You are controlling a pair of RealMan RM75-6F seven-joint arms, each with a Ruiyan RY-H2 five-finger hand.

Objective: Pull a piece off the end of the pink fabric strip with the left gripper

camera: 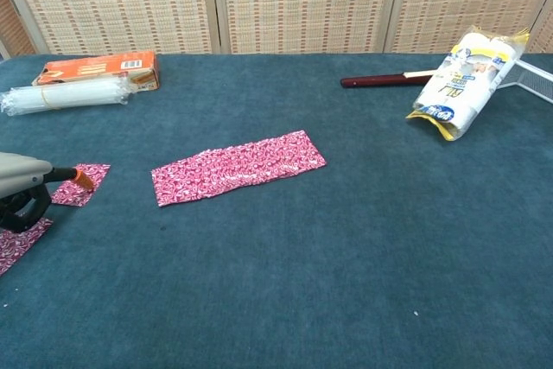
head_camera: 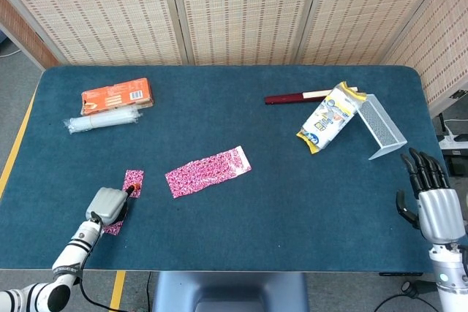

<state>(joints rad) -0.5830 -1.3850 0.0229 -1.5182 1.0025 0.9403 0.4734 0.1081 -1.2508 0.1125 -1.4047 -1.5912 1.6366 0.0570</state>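
The pink patterned fabric strip [head_camera: 208,172] [camera: 238,167] lies flat mid-table. A small square piece [head_camera: 134,180] [camera: 82,184] sits apart from its left end, with a clear gap between them. My left hand [head_camera: 107,204] [camera: 24,186] lies low at the front left, its other fingers curled under. Its orange fingertip [camera: 83,181] presses on that piece. Another pink scrap [head_camera: 111,226] [camera: 17,244] pokes out beneath the hand. My right hand [head_camera: 433,199] hovers past the table's front right corner, fingers spread and holding nothing.
An orange box [head_camera: 117,96] and a clear tube bundle [head_camera: 102,118] lie at the back left. At the back right are a dark red stick [head_camera: 296,96], a yellow-white pack of rolls and a white mesh rack [head_camera: 380,126].
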